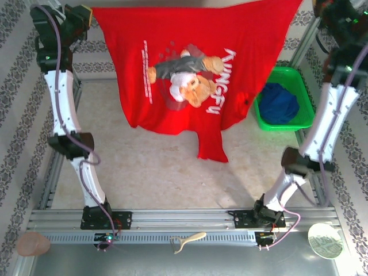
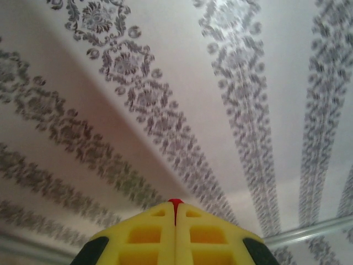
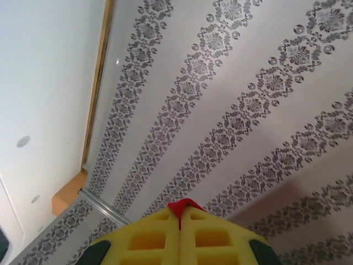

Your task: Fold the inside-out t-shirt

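Note:
The inside-out t-shirt (image 1: 190, 69) hangs spread in the air over the back of the table, bright red, its bear print and white lettering facing the top camera. A sleeve dangles at its lower edge. My left gripper (image 1: 86, 12) holds the upper left corner and my right gripper (image 1: 315, 7) holds the upper right corner, both raised high. In the left wrist view the yellow fingers (image 2: 149, 232) are pressed together, shut on a sliver of red cloth (image 2: 175, 203). In the right wrist view a red fold (image 3: 185, 207) pokes out between the shut fingers (image 3: 154, 240).
A green bin (image 1: 299, 118) at the right holds a dark blue garment (image 1: 278, 103), just beside the shirt's right edge. The beige table (image 1: 149, 172) lies open below the shirt. A cream tool (image 1: 187, 240), a pinkish disc (image 1: 33, 244) and a pale disc (image 1: 325, 240) lie by the near rail.

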